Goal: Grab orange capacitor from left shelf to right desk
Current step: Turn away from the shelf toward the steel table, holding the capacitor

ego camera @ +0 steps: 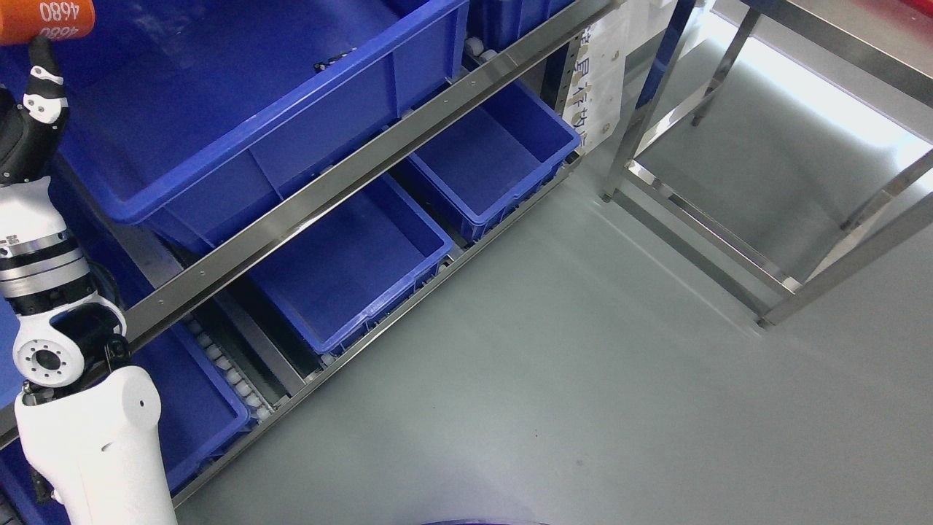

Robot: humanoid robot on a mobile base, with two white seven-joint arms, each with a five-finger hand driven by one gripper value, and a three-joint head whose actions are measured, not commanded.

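Observation:
The orange capacitor (45,19), a cylinder printed "4680", shows at the top left corner, cut by the picture's edge. My left arm rises from the lower left, and my left hand (35,87) is just under the capacitor. One black-and-white finger (44,76) reaches up against its underside, and the hand appears to hold it over the large blue bin (240,138) on the upper shelf level. The rest of the hand is cut off at the left edge. The steel desk (838,44) stands at the upper right. My right arm is not in view.
A steel shelf rail (350,171) runs diagonally in front of the bins. Several more blue bins sit on the lower roller level, such as one in the middle (350,270). The desk's legs and lower frame (700,219) stand on the grey floor (568,379).

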